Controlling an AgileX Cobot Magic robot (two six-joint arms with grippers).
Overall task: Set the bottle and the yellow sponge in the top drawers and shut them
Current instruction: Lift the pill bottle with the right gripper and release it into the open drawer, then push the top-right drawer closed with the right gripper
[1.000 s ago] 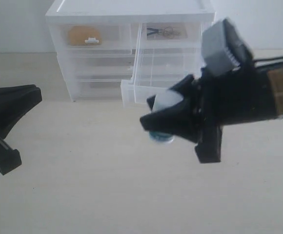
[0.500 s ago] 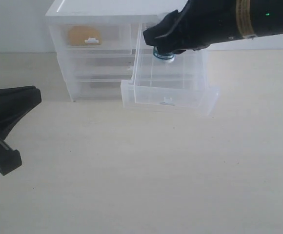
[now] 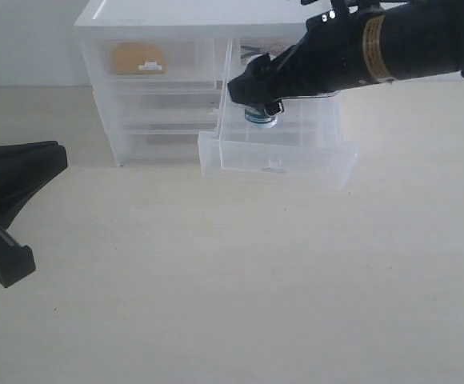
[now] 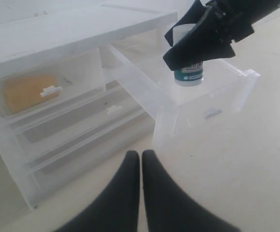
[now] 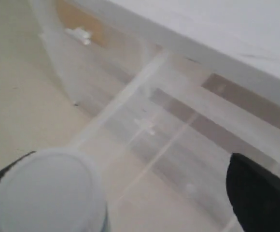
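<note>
The right gripper (image 3: 252, 94) opens around the bottle (image 3: 261, 118) in the pulled-out right top drawer (image 3: 276, 164), covering its cap, while the yellow sponge (image 3: 136, 58) shows, probably, as a blur behind the left top drawer (image 3: 186, 60) front.

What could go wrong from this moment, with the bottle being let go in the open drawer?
1. The bottle is being let go by the right gripper in the open drawer; it may bounce or topple.
2. That drawer is pulled far out; a skewed push could jam it.
</note>
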